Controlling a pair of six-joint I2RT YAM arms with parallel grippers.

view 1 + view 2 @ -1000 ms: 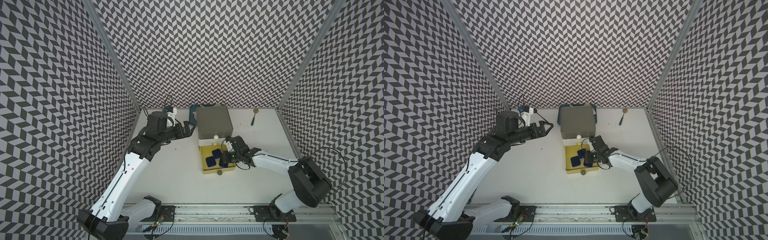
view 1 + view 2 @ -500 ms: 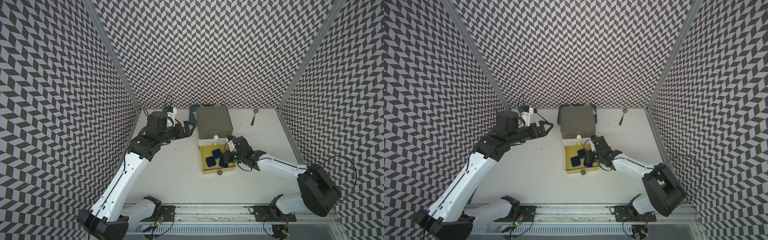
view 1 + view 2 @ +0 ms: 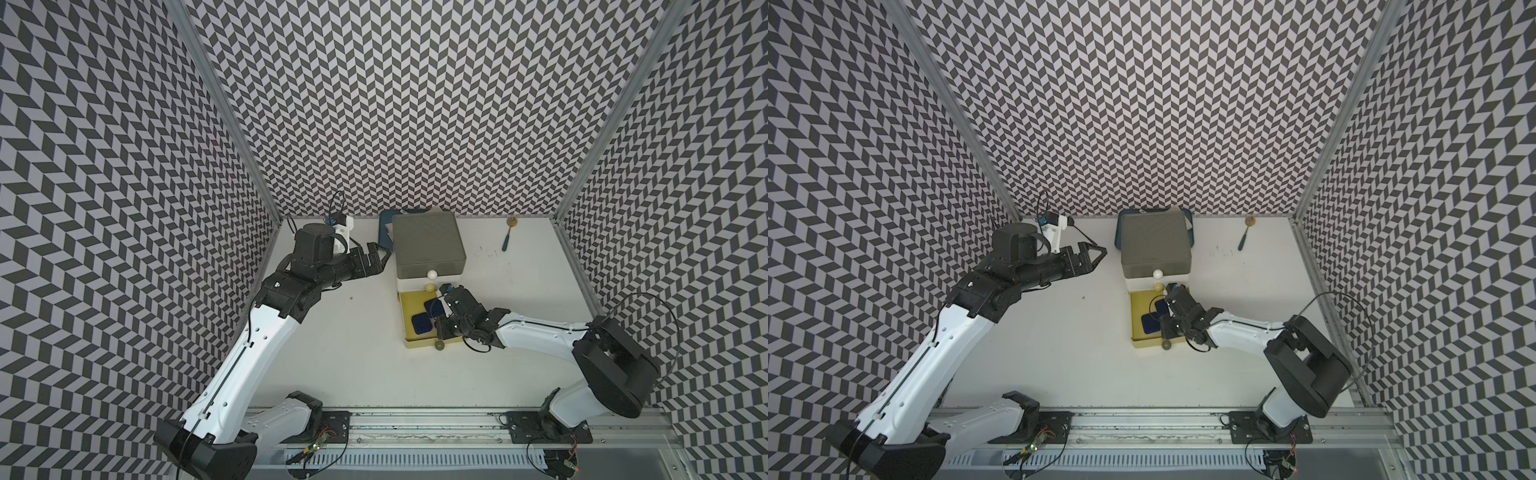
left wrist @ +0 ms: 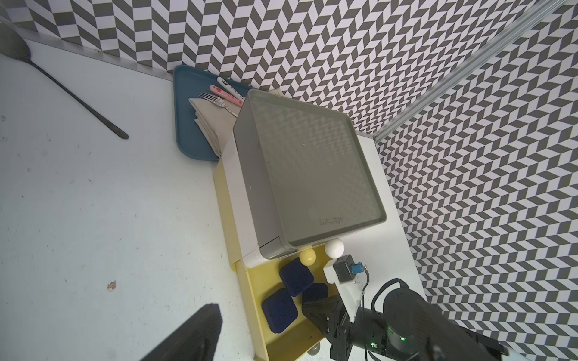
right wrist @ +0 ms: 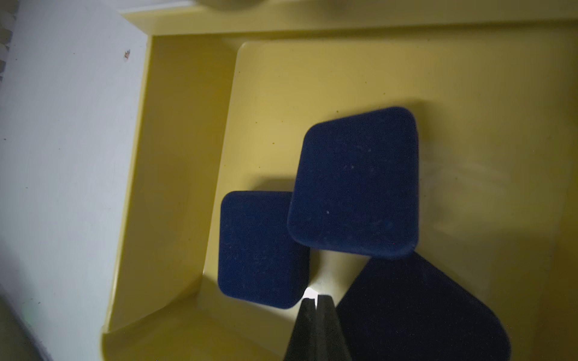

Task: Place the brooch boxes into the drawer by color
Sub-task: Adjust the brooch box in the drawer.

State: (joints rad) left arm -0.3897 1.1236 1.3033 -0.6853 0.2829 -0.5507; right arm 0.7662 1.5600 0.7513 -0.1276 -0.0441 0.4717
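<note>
— Report change on the right arm.

— Shifted and turned the gripper slightly. Kept the right end effector (image 5: 314,301) low inside the pulled-out yellow drawer (image 3: 419,343) meanwhile. Left the left end effector (image 3: 1098,257) unmoved beside the chest (image 3: 428,245): spread wide, holding nothing.

— State consequence for the task.

— Pressed together on nothing, per the right wrist view. Found the brooch boxes (image 5: 355,184), all navy, already lying in that drawer. Judged as a re-posing of the arm, not a transport: likely release finished, or closed tips readied for nudging. Next, probably withdraw, then push in by the grey knob (image 3: 439,345).

— Compare views.

— Right wrist view: shows three boxes, one overlapping its neighbour. Both top views: show two, hide the third beneath the wrist. Left wrist view alone: reveals a dark blue tray (image 4: 187,131) with cutlery and napkin behind the chest, plus a long spoon (image 4: 15,43) on the surface. Shows no red or black box anywhere; presumably inside the shut tiers.
</note>
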